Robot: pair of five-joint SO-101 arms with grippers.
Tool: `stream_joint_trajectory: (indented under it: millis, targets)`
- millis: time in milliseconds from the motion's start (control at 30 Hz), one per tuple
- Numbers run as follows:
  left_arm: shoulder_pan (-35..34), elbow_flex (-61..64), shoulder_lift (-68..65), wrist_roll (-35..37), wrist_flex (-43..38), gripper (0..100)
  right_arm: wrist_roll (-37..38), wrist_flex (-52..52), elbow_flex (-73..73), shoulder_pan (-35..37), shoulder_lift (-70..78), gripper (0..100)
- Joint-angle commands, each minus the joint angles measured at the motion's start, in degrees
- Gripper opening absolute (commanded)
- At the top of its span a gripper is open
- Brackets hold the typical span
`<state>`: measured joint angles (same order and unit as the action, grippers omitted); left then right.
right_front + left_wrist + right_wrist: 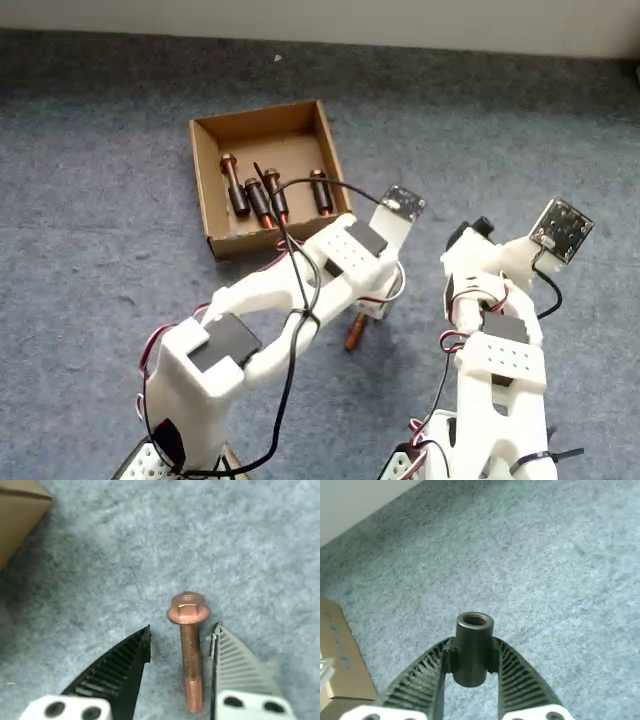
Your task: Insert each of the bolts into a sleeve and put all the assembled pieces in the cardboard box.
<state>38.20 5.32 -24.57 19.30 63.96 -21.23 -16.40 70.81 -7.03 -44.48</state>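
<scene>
A copper bolt (190, 650) lies flat on the grey carpet between the spread fingers of my left gripper (181, 630), which is open and not touching it. From above, the same bolt (354, 331) pokes out just below the left arm's wrist. My right gripper (472, 647) is shut on a dark cylindrical sleeve (473, 645), held upright off the carpet with its bore facing the camera. In the high view this sleeve (478, 229) sits at the right arm's tip, right of the bolt. The cardboard box (330, 150) holds several assembled bolt-and-sleeve pieces (265, 200).
The box stands at the back, left of centre, and its corner (15, 520) is close to the left gripper. A box wall (340, 665) also lies off to the side of the right gripper. Grey carpet (520, 130) covers the surface around both arms.
</scene>
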Motion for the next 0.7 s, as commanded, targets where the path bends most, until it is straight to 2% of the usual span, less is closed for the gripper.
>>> stream_joint_trajectory:
  millis: [0,100,233,400,533,667]
  targets:
    - [0.2,-2.9,-0.3,0.3,-0.3,11,-0.4,1.5,-1.0,-0.6,-2.1,0.4]
    - [0.1,-3.2,0.0,0.3,-0.2,0,-0.5,1.2,-1.0,-0.5,-2.2,0.4]
    - [0.1,-3.4,4.4,0.3,3.1,0,-0.4,1.1,-1.0,-0.5,-2.2,0.4]
    - [-1.6,0.7,16.0,0.1,5.5,0,-0.2,0.7,-1.0,-0.1,-2.2,0.4]
    - [-5.7,8.7,29.1,-1.8,3.8,0,-0.1,-8.1,-3.0,0.6,-3.1,0.4]
    - [-12.5,18.2,43.5,-3.3,-2.5,0,0.5,-18.1,-7.4,6.2,-11.6,0.4]
